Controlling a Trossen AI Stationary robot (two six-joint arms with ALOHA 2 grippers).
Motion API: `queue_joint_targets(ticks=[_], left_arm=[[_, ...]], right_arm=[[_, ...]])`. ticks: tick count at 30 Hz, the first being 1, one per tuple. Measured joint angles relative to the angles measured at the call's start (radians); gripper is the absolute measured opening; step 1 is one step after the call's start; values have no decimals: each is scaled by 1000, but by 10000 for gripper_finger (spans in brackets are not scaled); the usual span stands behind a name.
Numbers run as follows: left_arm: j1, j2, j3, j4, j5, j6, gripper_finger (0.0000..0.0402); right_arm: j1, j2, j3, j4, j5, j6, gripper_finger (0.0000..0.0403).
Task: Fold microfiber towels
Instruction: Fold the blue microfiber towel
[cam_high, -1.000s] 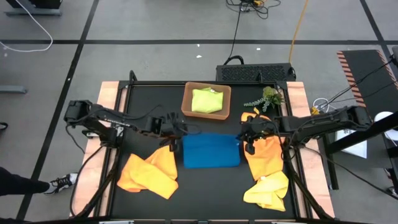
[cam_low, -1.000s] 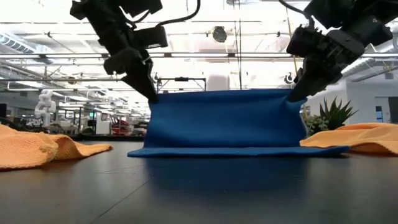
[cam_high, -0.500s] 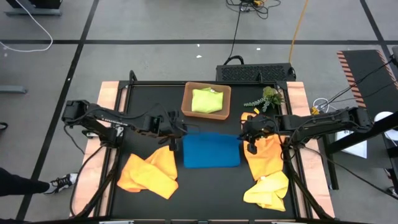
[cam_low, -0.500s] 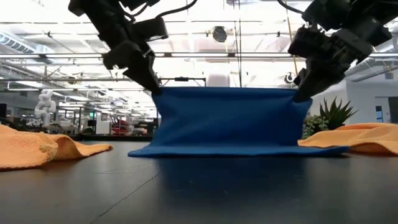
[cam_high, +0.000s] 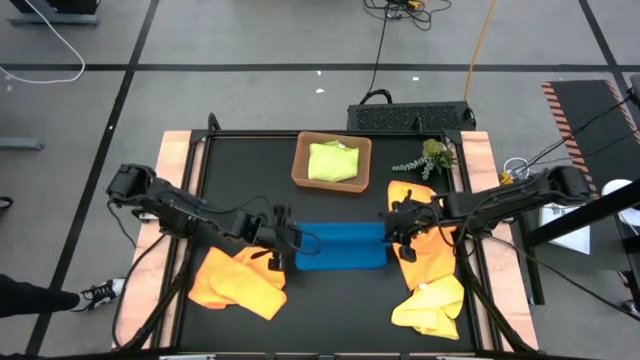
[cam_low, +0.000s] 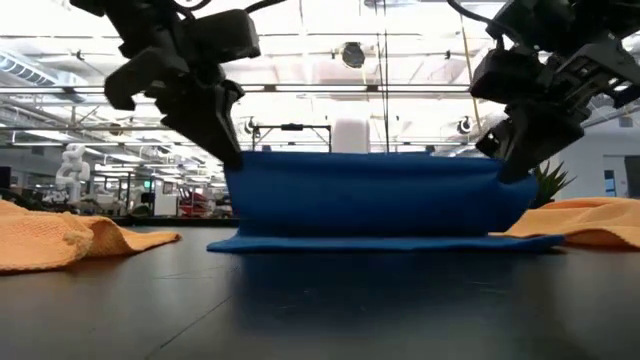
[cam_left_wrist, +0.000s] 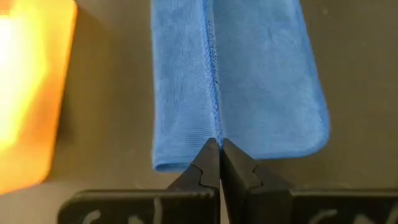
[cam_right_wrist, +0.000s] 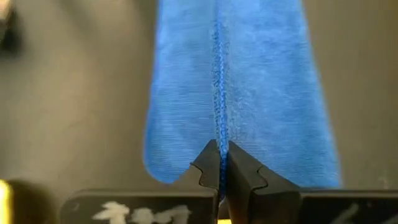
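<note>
Both fingers pinched | blue towel (cam_low: 370, 195) | edge lifted off table (cam_high: 340, 290)

Orange towel (cam_left_wrist: 28, 87) blurred, cut off by left wrist view's edge.

Plain blue towel (cam_high: 340, 245) on the black worktop (cam_high: 330, 300); orange towels (cam_high: 238, 280) (one each side), a yellow one (cam_high: 430, 305), lime green (cam_high: 333, 161) in the brown tray (cam_high: 300, 165).
</note>
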Motion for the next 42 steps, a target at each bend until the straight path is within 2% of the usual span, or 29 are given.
queue_joint_targets(ticks=[8, 19, 23, 31, 34, 38, 42], left_arm=[[-42, 42, 0, 35, 28, -23, 1], [-59, 78, 0, 87, 103, -51, 10], [-62, 78, -1, 98, 135, -75, 31], [-62, 74, -1, 104, 162, -113, 80], [-58, 54, -1, 129, 145, -120, 88], [-34, 54, -1, 227, 129, -118, 90], [-2, 68, 0, 349, 166, -117, 90]], right_arm=[[61, 58, 0, 24, -4, 73, 0], [112, 59, -2, 71, -6, 80, 3], [136, 60, -2, 70, -10, 80, 27], [159, 60, -2, 76, -32, 106, 105], [146, 59, -2, 76, 8, 129, 122], [64, 58, -2, 51, 132, 243, 127], [-37, 58, -2, 17, 147, 244, 128]])
